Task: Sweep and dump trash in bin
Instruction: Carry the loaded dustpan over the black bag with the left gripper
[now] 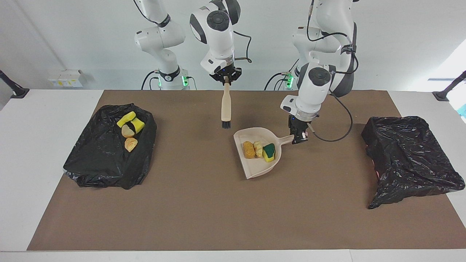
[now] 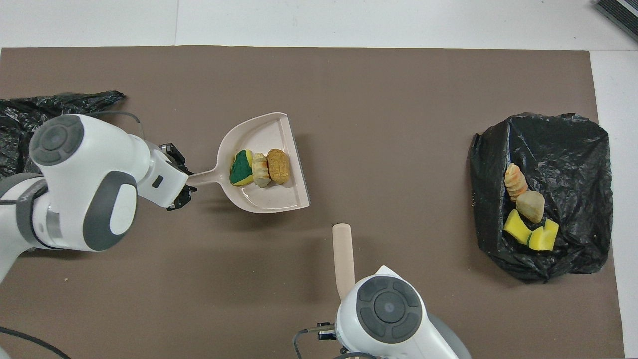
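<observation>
Trash point(image 1: 259, 149), three light, loose lumps, sits in the dustpan point(image 1: 255, 165) mid-bench and would likely roll if tipped. Left jaws point(image 1: 299, 138) clamp the stiff dustpan handle; right jaws point(image 1: 226, 79) grip the brush point(image 1: 226, 109), raised. More lumps lie on the bin point(image 1: 109, 145) at the right arm's bench edge.

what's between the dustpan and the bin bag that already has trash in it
Only bare brown mat lies between the dustpan and that bin bag in the overhead view; the brush hangs above, nearer the robots.
</observation>
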Available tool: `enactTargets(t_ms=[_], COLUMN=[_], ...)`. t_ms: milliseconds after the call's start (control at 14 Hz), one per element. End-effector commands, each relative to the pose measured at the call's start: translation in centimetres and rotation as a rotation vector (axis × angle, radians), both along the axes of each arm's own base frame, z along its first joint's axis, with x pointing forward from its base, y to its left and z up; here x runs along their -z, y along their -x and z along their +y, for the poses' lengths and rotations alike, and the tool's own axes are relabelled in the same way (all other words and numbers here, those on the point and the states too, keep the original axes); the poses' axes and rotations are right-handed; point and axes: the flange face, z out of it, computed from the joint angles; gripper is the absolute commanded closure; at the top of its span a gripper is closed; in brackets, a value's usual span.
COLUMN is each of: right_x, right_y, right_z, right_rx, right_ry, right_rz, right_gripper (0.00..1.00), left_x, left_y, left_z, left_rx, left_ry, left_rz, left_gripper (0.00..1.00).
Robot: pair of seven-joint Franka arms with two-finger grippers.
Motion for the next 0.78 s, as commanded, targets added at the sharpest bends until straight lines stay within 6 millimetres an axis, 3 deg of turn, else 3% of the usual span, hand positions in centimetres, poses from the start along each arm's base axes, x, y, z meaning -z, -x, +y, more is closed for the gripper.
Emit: enactTargets(t_ms=[0,356,498,641,712], right_x=[1.4,5.7,6.6,7.8,8.4], right_y=[0.6,2.3,2.6,3.0,3.6], right_z=[0.6,4.4,4.2,3.5,3.7], right_rx=[0.026,0.111,0.108,0.103,0.083], right_ry=[-0.024,-0.005,0.006,0.0,-0.007], right_rz=[0.024,0.03,0.038,0.019,0.005], right_gripper=[1.0,1.0,1.0,1.0,1.0], left_x=[-0.9,-5.9,-8.0,-8.4,-9.0], left_y=[-1.8,-3.7,-4.0,-3.2,-2.9], left_z=[4.7,11.6,14.9,19.6,20.9], left_rx=[0.005,0.018,0.05,0.049,0.06], left_ry=[0.09,0.114,0.109,0.137,0.144], left_rz=[0.004,-0.011,-0.019,-0.004,0.002], left_gripper=[1.0,1.0,1.0,1.0,1.0])
